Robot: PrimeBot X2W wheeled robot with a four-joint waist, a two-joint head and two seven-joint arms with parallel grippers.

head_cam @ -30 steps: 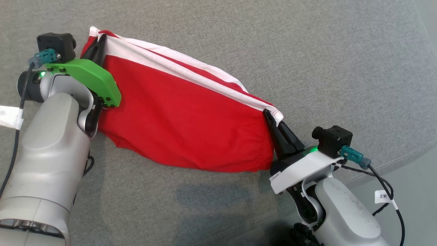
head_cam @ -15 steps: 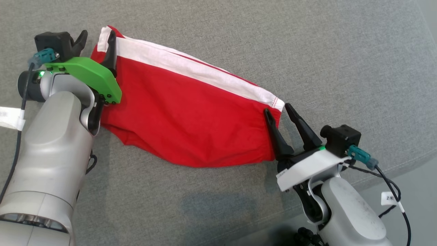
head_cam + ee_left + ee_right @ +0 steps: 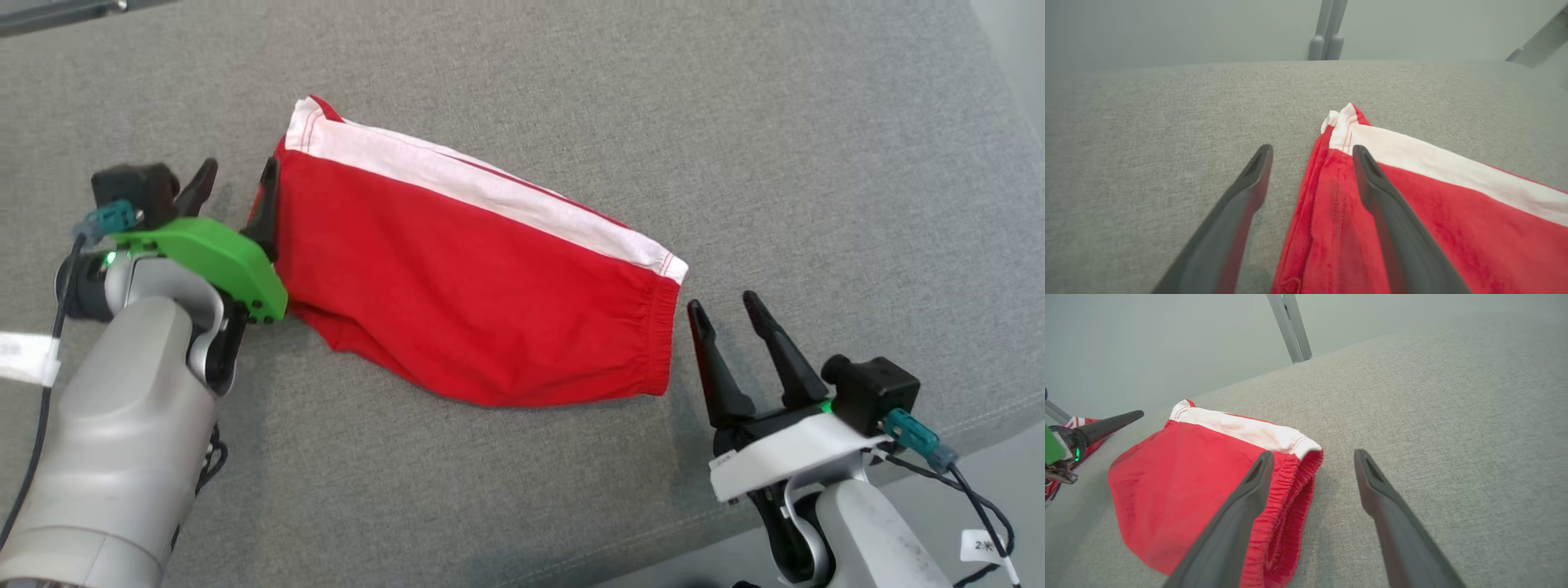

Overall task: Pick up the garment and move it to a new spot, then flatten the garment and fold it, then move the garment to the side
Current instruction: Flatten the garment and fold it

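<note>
Garment (image 3: 482, 286): red, one white band along its far edge, lying folded and fairly flat on the grey cushion (image 3: 775, 122). In head view the long axis runs from upper left to lower right. The gathered elastic end points at the right gripper, the bunched hem end at the left gripper. There is light wrinkling along the near edge.

Left gripper (image 3: 239, 167): at the garment's left end, fingers spread wide, nothing pinched. The outer finger is over bare cushion and the inner finger is at the cloth's edge. In the left wrist view that inner finger lies across red cloth; contact cannot be told. A green bracket (image 3: 212, 253) sits on the wrist.

Right gripper (image 3: 722, 302): just beside the elastic end, fingers spread, holding nothing. Head view shows a narrow strip of grey between fingertips and cloth. In the right wrist view one finger overlaps the waistband and the other is over bare cushion.

Background: pale metal posts (image 3: 1329, 41) stand past the cushion's far edge.
</note>
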